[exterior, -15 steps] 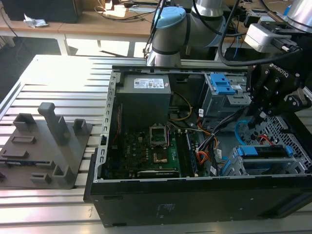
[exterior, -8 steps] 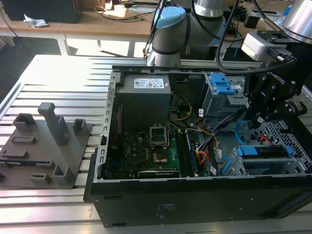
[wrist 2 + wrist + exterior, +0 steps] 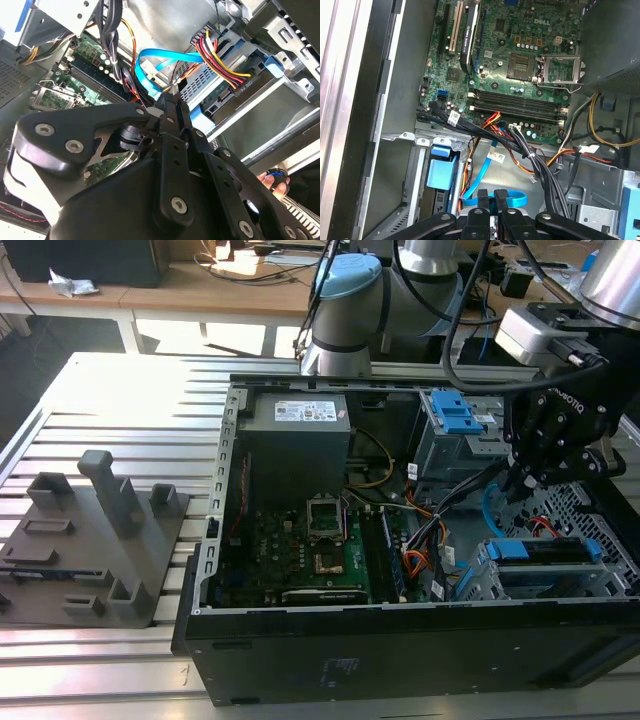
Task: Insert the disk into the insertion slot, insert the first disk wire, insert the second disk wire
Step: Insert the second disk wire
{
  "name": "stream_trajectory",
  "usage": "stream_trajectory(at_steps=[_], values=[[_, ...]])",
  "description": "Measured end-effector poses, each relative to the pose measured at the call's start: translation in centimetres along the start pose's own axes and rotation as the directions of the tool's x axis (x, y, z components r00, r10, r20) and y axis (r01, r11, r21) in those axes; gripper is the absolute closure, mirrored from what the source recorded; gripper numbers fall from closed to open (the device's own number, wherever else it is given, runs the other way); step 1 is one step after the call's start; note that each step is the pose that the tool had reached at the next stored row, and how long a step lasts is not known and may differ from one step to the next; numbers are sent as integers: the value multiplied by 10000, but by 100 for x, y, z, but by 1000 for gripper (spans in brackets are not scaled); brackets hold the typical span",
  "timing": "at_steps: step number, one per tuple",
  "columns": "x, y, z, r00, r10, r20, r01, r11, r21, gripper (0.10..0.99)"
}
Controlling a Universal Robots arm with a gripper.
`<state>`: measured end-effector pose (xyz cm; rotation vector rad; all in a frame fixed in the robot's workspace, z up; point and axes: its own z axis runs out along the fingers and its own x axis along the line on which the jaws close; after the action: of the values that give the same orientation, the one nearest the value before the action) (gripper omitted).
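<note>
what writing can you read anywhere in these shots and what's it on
White label on the grey power box: too small to read.
White lettering on the hand: a maker's name, left unquoted.
White mark on the circuit board: a maker's name, left unquoted.
White tag on a black cable: blurred.
White tag on the blue cable: blurred.

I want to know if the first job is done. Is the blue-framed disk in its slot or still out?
In. The disk sits inside the perforated metal drive cage, with a wire bundle plugged into its end.
</note>
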<state>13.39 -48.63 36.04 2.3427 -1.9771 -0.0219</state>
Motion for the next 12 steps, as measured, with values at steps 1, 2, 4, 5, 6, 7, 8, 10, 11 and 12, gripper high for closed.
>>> stream_trajectory(at_steps=[1, 2, 4, 5, 6, 7, 8, 10, 11, 12], values=[[0, 0, 0, 10000, 0, 0, 0, 10000, 0, 925], [0, 0, 0, 10000, 0, 0, 0, 10000, 0, 925], [15, 3, 0, 10000, 0, -3, 0, 10000, -1, 925], [56, 9, 3, 10000, 0, 0, 0, 10000, -1, 925], [101, 17, 5, 10000, -1, 0, 1, 10000, -1, 925], [134, 22, 6, 10000, -1, -1, 1, 10000, -1, 925], [211, 33, 13, 10000, 0, 1, 0, 10000, 0, 925], [301, 39, 24, 10000, 2, 1, -2, 10000, -5, 925], [332, 40, 29, 10000, 2, 2, -2, 10000, -7, 925], [382, 40, 37, 10000, 2, 1, -2, 10000, -10, 925]])
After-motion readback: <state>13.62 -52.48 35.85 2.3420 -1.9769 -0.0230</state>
